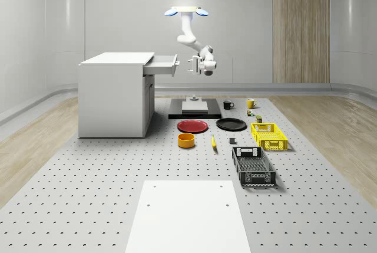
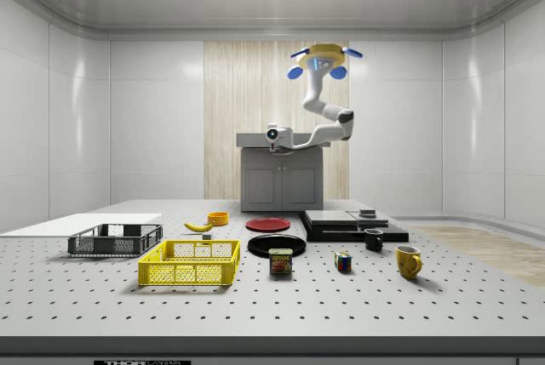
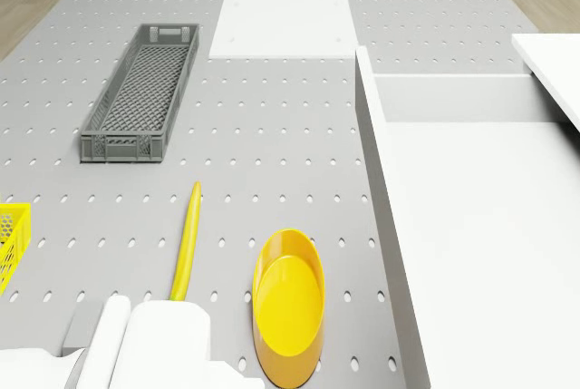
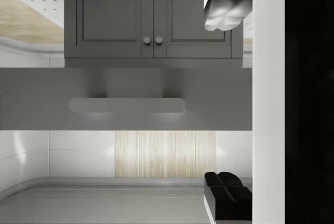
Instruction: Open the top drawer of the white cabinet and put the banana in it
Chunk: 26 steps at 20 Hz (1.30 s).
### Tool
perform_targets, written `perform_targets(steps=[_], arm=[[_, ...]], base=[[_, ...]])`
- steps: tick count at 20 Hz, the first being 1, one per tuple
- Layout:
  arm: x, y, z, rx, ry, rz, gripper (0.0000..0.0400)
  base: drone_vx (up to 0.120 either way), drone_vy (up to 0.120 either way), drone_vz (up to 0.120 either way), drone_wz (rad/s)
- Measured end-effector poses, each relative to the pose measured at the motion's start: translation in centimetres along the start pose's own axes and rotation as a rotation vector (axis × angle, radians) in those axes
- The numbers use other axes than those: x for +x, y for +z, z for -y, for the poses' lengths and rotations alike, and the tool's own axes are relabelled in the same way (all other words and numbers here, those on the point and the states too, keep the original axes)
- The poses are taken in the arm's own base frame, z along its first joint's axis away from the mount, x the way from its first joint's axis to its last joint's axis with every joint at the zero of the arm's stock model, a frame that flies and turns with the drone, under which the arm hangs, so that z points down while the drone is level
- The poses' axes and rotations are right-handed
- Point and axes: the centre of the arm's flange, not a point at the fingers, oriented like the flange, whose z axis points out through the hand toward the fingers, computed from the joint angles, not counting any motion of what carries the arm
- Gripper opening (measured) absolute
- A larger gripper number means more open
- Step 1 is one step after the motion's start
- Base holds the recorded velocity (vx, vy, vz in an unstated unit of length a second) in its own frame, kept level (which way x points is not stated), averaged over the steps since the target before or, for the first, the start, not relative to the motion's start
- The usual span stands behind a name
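Observation:
The white cabinet (image 1: 115, 97) stands at the whole-scene view's left, and its top drawer (image 1: 160, 64) is pulled out. The drone (image 1: 187, 12) hovers beside the cabinet, above the black platform (image 1: 194, 110). My arm hangs down from it, with the gripper (image 1: 192, 64) level with the drawer front and a short gap away. In the wrist view the drawer's handle (image 4: 127, 105) lies to one side of the gripper (image 4: 228, 101), whose fingers (image 4: 227, 10) are spread open around nothing. The banana (image 1: 213, 142) lies on the table beside the yellow bowl (image 1: 186, 140), also seen as banana (image 3: 186, 244).
A red plate (image 1: 192, 126) and a black plate (image 1: 231, 124) lie in front of the platform. A yellow crate (image 1: 269, 135) and a grey crate (image 1: 253, 166) sit to the right. Two mugs (image 1: 227, 105) stand further back. A white panel (image 1: 185, 212) covers the table's front.

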Motion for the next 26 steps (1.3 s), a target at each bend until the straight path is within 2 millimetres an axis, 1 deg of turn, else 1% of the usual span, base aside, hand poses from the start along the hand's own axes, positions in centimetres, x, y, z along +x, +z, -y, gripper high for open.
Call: perform_targets(steps=[1, 2, 4, 6, 8, 11, 15, 21, 23, 26], arm=[[0.1, -0.5, -0.2, 0.036, 0.003, 0.038, 0.0400], [1.0, -0.6, -1.1, 0.143, 0.005, 0.150, 0.0400], [3.3, 0.9, -3.3, 0.374, 0.001, 0.382, 0.0400], [4.9, 2.8, -4.9, 0.570, -0.002, 0.579, 0.0400], [5.9, 4.6, -5.9, 0.723, -0.003, 0.732, 0.0400], [6.6, 6.7, -6.6, 0.881, -0.003, 0.888, 0.0400], [7.0, 8.4, -7.0, 0.998, -0.002, 1.002, 0.0400], [7.1, 9.4, -7.1, 1.073, -0.001, 1.073, 0.0400], [7.1, 9.6, -7.1, 1.084, -0.001, 1.085, 0.0400], [7.1, 9.7, -7.1, 1.096, 0.000, 1.095, 0.0400]], base=[[0.120, 0.120, 0.000, 0.000], [0.120, 0.120, 0.000, 0.000], [0.120, 0.120, 0.000, 0.000], [0.120, 0.120, 0.000, 0.000], [0.120, 0.120, 0.000, 0.000], [0.120, 0.120, 0.000, 0.000], [0.120, 0.120, 0.000, 0.000], [0.120, 0.113, 0.000, 0.000], [0.120, 0.000, -0.020, 0.000], [0.120, 0.000, -0.120, 0.000]])
